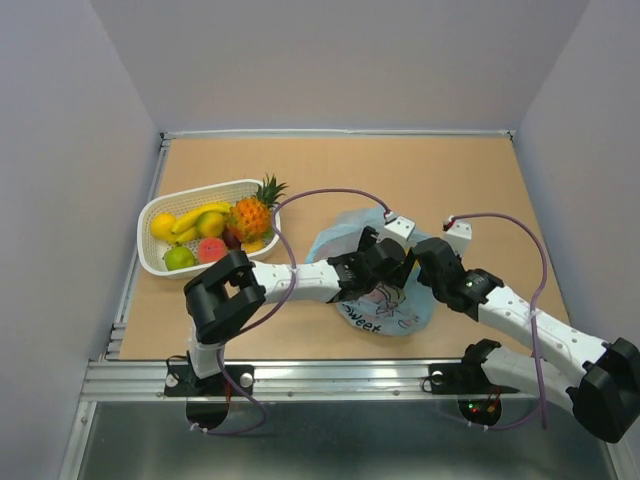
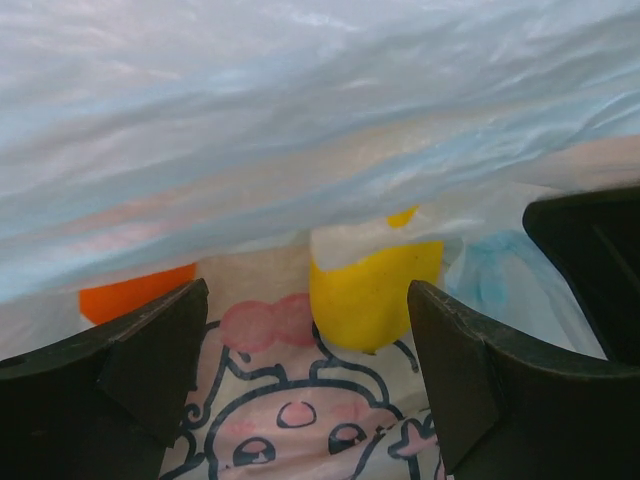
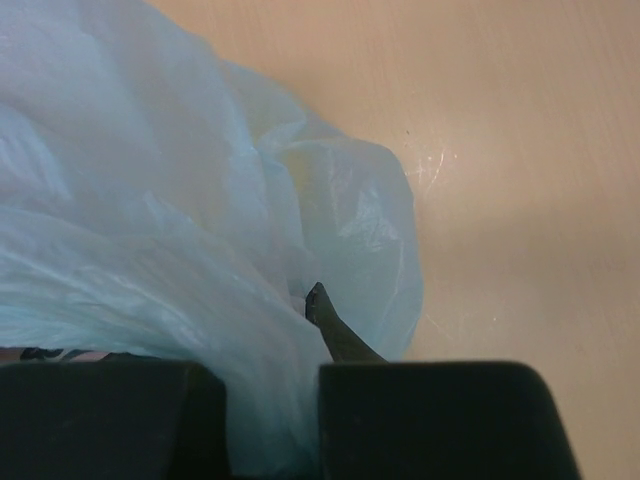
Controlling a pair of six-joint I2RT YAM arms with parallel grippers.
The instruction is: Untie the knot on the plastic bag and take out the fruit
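The brown wooden table [image 1: 470, 190] carries everything. On it, near the front edge and between my two wrists, lies the thin translucent light-blue plastic bag [image 1: 340, 240], its pink-and-black cartoon print and the word "sweet" facing up. Well apart to the left stands a white slotted plastic basket [image 1: 146, 255], with a pineapple [image 1: 252, 216] at its right end and yellow bananas [image 1: 198, 215] beside other small fruit.

My left gripper [image 1: 392, 268] is over the bag, jaws spread wide and holding nothing; from its own camera [image 2: 305, 360] the upper film hangs just above the black fingers [image 2: 130, 370].

My right gripper [image 1: 422, 262] meets the bag from the other side, jaws almost closed, with a fold of blue film pinched between them [image 3: 272, 420].

Under that raised film sit a round yellow fruit [image 2: 372, 295] and, to its left, an orange fruit [image 2: 130, 293], both resting on the printed layer.

I cannot make out the knot.
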